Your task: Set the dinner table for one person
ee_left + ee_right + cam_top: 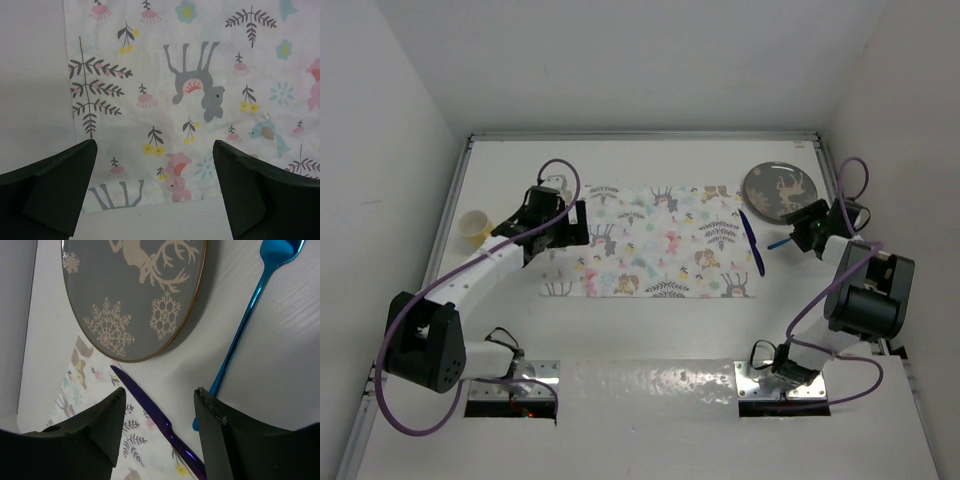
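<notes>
Blue spoon (249, 315) near the surface's (650, 340) right edge seems next: the right tool (160, 392), parted and empty, must centre on its handle and pinch; left tool (154, 145) gapes.

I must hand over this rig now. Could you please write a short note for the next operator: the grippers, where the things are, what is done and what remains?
Left gripper: open, empty, above the placemat's left edge.
Right gripper: open, empty, above the knife and the blue utensil's handle end.
The placemat lies flat in the middle of the table; knife along its right edge; plate and blue utensil on the bare table to its right; cup on the table to its left.
Done: placemat laid, knife beside it.
Left: plate, blue utensil and cup to bring to the placemat.
</notes>
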You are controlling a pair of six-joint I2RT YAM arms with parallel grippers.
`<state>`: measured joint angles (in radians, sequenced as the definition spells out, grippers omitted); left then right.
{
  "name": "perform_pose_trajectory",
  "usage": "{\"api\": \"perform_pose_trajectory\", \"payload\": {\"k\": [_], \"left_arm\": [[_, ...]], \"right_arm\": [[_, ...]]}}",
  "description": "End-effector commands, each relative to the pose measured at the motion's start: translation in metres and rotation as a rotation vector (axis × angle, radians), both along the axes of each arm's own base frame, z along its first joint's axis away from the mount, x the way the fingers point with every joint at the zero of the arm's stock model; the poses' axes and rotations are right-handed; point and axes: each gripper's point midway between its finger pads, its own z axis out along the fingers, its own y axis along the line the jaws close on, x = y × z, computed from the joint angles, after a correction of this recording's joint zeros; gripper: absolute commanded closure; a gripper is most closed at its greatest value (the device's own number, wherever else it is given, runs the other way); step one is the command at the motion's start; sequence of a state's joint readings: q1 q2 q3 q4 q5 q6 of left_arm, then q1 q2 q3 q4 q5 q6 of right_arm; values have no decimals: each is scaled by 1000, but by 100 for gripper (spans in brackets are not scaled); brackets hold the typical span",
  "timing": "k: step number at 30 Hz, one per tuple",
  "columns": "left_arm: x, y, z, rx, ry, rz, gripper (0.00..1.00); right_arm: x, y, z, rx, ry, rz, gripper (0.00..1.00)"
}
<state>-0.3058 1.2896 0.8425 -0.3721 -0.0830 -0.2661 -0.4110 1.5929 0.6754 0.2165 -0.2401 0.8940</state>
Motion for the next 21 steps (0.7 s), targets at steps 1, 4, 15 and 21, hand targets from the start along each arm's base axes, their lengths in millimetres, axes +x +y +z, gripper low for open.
{"api": "perform_pose_trajectory", "payload": {"k": [1, 4, 15, 21], "left_arm": [[15, -4, 24, -36, -105, -13, 0], [15, -5, 22, -37, -102, -15, 0], [14, -3, 14, -25, -81, -8, 0], [14, -1, 10, -14, -70, -4, 0]], "right_arm": [[36, -14, 30, -16, -143, -6, 44], [42, -14, 21, 17, -140, -9, 45], [56, -19, -14, 121, -164, -95, 46], [60, -23, -38, 189, -163, -154, 48]]}}
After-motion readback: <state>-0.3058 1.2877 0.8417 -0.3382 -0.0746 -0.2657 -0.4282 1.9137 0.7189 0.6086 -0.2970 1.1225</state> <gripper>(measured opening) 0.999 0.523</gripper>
